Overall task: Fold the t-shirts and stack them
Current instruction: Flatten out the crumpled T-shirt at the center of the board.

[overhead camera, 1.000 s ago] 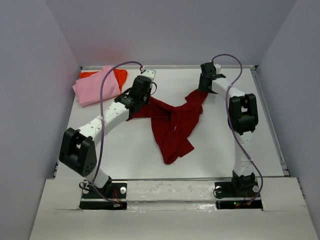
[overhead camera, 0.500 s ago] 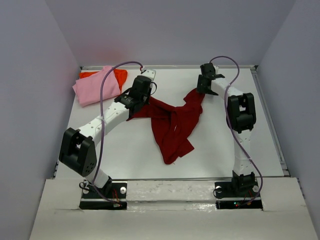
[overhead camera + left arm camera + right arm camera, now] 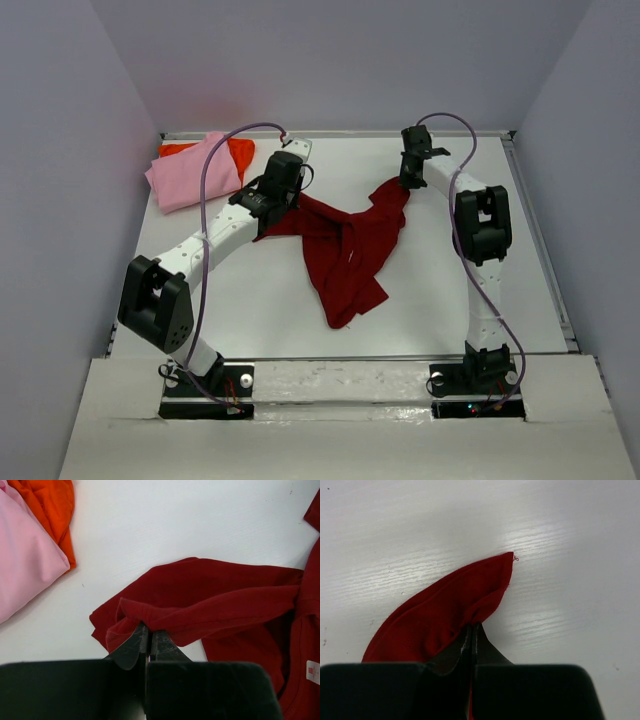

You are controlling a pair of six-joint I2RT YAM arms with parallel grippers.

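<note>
The dark crimson t-shirt (image 3: pixel 345 245) lies crumpled across the middle of the table, stretched between both arms. My left gripper (image 3: pixel 272 205) is shut on a bunched fold at the crimson shirt's (image 3: pixel 220 600) left end, the cloth pinched at my left gripper's tips (image 3: pixel 149 630). My right gripper (image 3: pixel 405 183) is shut on the far right corner of the crimson shirt (image 3: pixel 445 615), with the tips of my right gripper (image 3: pixel 471 629) pinching the edge. The pink t-shirt (image 3: pixel 190 170) lies folded at the back left on top of the orange-red t-shirt (image 3: pixel 238 152).
The table's back edge (image 3: pixel 340 134) and the purple walls enclose the space. A white label (image 3: pixel 312 671) shows inside the crimson shirt. Bare white table surface (image 3: pixel 250 300) lies between the shirt and the arm bases.
My right gripper was open over the shirt's far corner and has now closed on it. The left arm and the shirts have not moved.
</note>
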